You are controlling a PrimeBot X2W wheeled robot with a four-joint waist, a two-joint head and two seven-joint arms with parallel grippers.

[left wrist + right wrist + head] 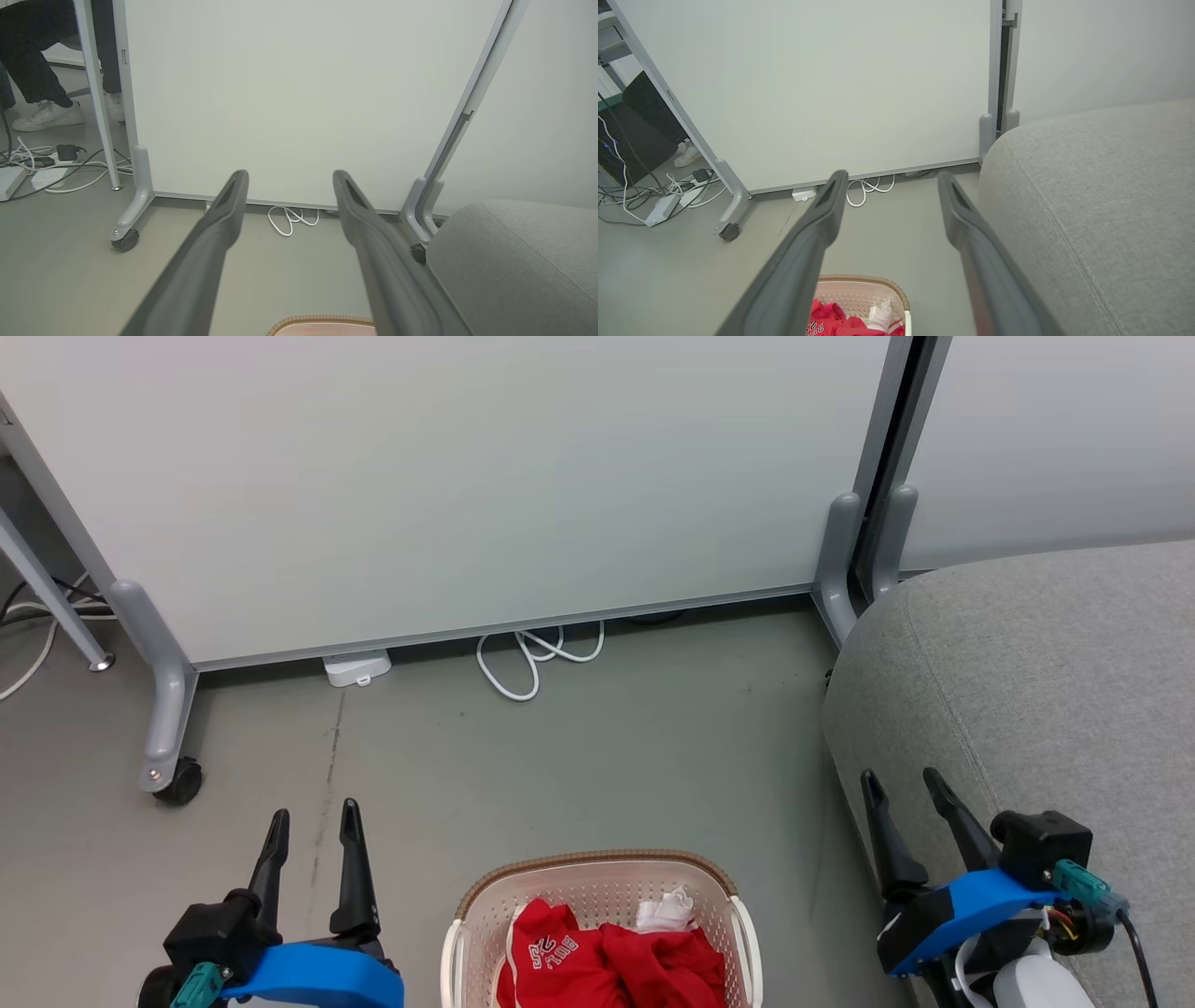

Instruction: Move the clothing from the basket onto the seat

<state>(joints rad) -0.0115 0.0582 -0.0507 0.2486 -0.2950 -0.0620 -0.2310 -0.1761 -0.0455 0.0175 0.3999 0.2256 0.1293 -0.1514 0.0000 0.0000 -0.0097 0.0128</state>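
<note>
The left gripper (pixel 315 809) and the right gripper (pixel 900 775) each stand with 2 dark fingers spread wide, gripping nothing. Between them, nearer the robot than either pair of fingertips, the basket (pixel 597 859) sits on the grey floor (pixel 607 756), apart from both grippers. The clothing (pixel 607 966) lies crumpled inside it, red with a white piece toward the back. The seat (pixel 1046 691) rises just right of the right gripper and reaches beyond its fingertips. Further ahead of both grippers, a white cable (pixel 537 658) loops at the foot of a pale partition panel (pixel 448 476), whose caster (pixel 179 782) stands ahead-left of the left gripper.
</note>
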